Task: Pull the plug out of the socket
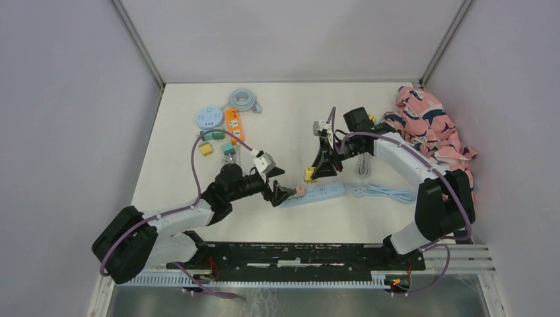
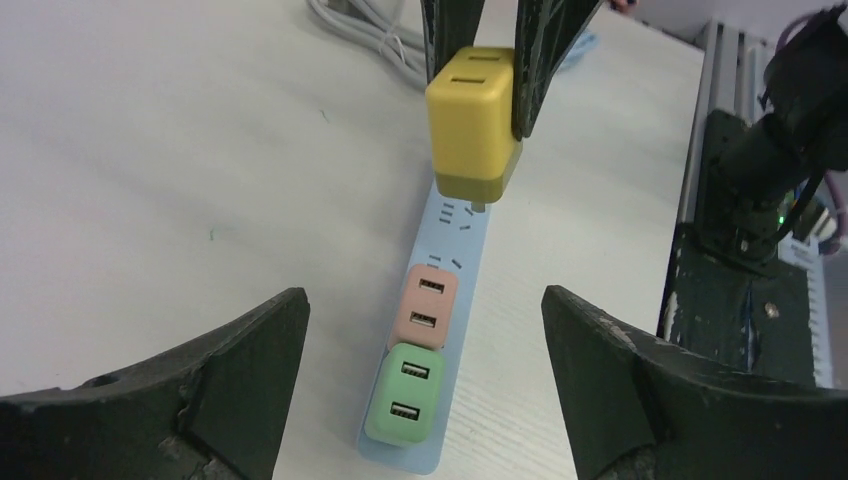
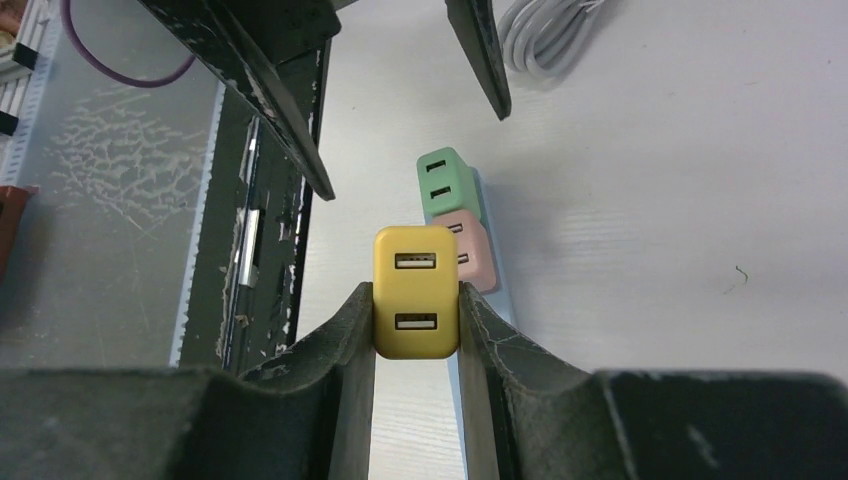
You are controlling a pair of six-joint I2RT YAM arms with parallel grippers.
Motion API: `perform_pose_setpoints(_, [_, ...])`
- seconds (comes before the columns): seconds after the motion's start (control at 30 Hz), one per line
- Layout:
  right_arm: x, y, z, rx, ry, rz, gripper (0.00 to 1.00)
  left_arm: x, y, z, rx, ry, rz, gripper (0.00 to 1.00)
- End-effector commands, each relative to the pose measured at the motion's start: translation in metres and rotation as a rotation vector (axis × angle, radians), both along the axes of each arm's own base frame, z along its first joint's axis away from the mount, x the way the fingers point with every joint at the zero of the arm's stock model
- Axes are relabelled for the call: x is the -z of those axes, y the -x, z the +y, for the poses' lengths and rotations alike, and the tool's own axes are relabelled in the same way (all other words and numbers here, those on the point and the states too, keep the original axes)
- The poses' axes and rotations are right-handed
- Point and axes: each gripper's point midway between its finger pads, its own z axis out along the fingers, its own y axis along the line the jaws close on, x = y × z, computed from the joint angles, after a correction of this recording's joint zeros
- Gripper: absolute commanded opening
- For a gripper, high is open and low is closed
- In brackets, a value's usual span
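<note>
**Yellow plug clamped above blue strip**

Found right gripper [image 3: 415, 300] clamped on yellow plug [image 3: 416, 262], one finger pressed to each side, lower centre of right wrist view. Counted two USB ports on its face. Placed same plug at top centre of left wrist view, tilted, just above far part of blue power strip [image 2: 465, 240], short prong showing underneath. Could not confirm prong contact with strip. Noted dark slot marks on strip beneath plug.

Treated strip as holder of two plugs only. Logged pink plug [image 2: 425, 310] and green plug [image 2: 405, 395] seated side by side at its near end, two USB ports each, green one closest to lower edge of left wrist view.

Found left gripper [image 2: 422, 298] spread wide, fingers [image 2: 235, 375] flanking strip's near end, gripping nothing, apart from both seated plugs.

Located strip at centre of top view on white table [image 1: 178, 165], blue cord [image 1: 389, 193] trailing toward right.

Logged at upper left of top view: round pale-blue outlet [image 1: 209, 118], orange strip [image 1: 233, 123], coiled grey cable [image 1: 244, 101]. Logged loose yellow adapter [image 1: 207, 149] and loose green adapter [image 1: 228, 150] just below them. Spotted white cable [image 1: 364, 165] right of centre and pink patterned cloth [image 1: 432, 129] at right edge.

Could not read print anywhere; marks on round outlet too small.
</note>
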Motion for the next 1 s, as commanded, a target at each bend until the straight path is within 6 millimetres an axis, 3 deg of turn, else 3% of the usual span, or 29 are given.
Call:
perform_pose_setpoints(0.0, [-0.037, -0.002, 0.007, 0.003, -0.095, 0.053, 0.01, -0.042, -0.006, 0.016, -0.138, 0.153, -0.004, 0.96])
perform_pose_setpoints(0.17, [-0.046, -0.008, 0.006, 0.045, -0.113, 0.102, 0.01, -0.070, -0.003, 0.032, -0.225, 0.282, 0.028, 0.99])
perform_pose_setpoints(0.33, [-0.050, -0.017, 0.006, 0.108, -0.116, 0.168, 0.01, -0.082, -0.003, 0.038, -0.275, 0.360, 0.112, 0.99])
perform_pose_setpoints(0.6, [-0.051, -0.031, 0.005, 0.194, -0.109, 0.264, 0.02, -0.081, -0.009, 0.039, -0.329, 0.383, 0.206, 0.99])
perform_pose_setpoints(0.97, [-0.036, -0.048, 0.006, 0.296, -0.066, 0.468, 0.02, -0.066, -0.028, 0.042, -0.460, 0.379, 0.323, 1.00])
